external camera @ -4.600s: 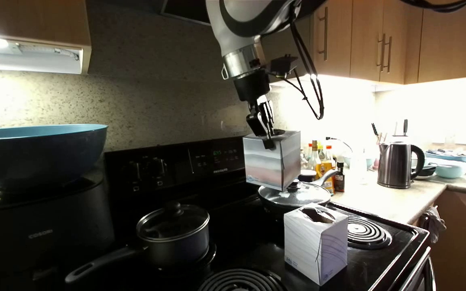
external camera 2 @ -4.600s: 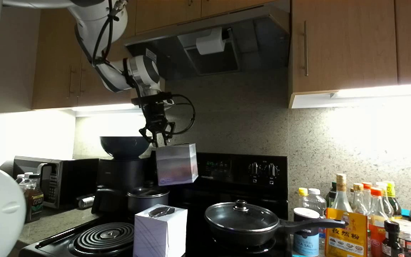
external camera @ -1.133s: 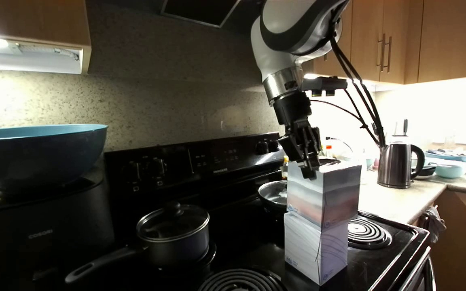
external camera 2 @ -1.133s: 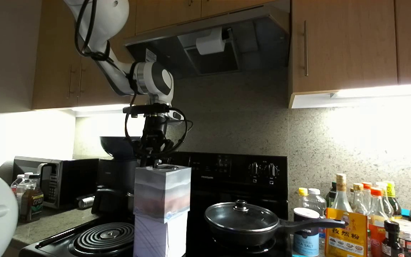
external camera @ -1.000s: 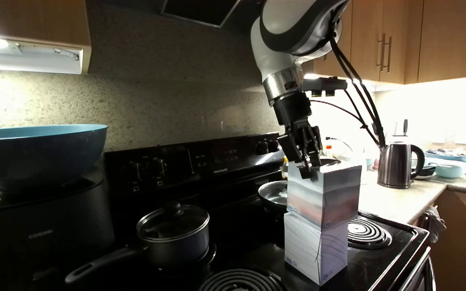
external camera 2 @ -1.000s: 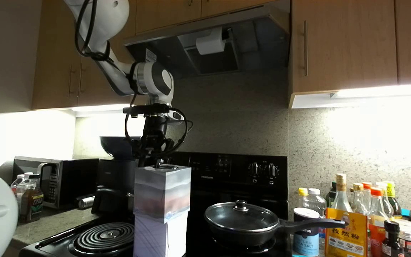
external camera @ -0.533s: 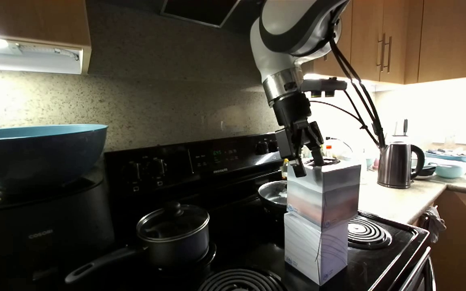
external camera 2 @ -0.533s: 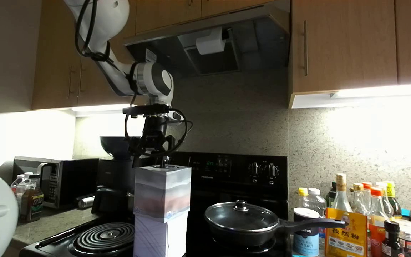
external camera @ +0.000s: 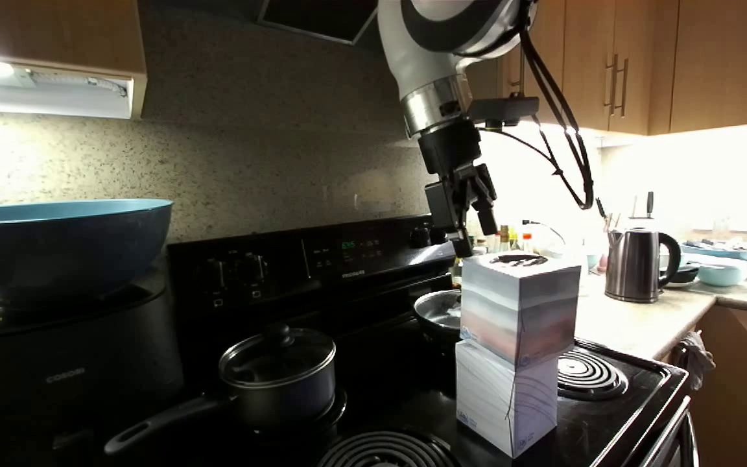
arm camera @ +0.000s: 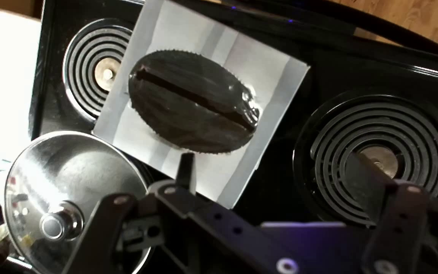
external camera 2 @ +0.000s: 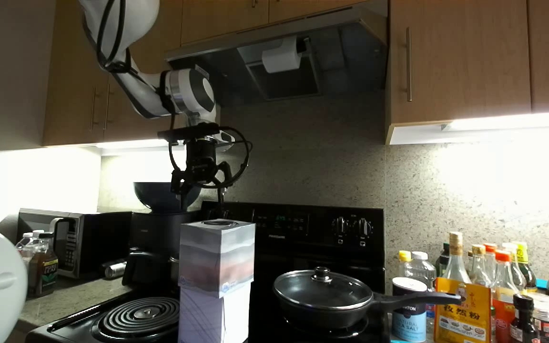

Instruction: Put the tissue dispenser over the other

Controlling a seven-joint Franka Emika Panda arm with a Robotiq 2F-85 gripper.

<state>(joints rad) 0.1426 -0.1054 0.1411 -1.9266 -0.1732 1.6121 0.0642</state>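
Observation:
The tissue dispenser (external camera: 519, 311), a cube with grey and pinkish bands, rests on top of the other (external camera: 506, 395), a whitish cube box with thin curved lines. Both exterior views show this stack standing upright on the stove, edges nearly lined up. My gripper (external camera 2: 202, 204) hangs just above and behind the dispenser's top, its fingers spread apart and holding nothing. From the wrist view, the dispenser (arm camera: 192, 102) shows its dark oval opening from above; one finger (arm camera: 186, 169) overlaps its near edge in the picture, and the lower box is hidden beneath it.
A lidded frying pan (external camera 2: 322, 295) sits beside the stack, and a lidded saucepan (external camera: 279, 383) is across the stove. Coil burners (external camera: 591, 373) lie around the boxes. Bottles and a yellow packet (external camera 2: 462, 309) crowd the counter. The range hood (external camera 2: 279, 62) overhangs the stove.
Earlier the dispenser hung in my gripper behind the other box; it was then set on top. Over the last second the fingers spread, let go, and the gripper rose away. The stack stayed still.

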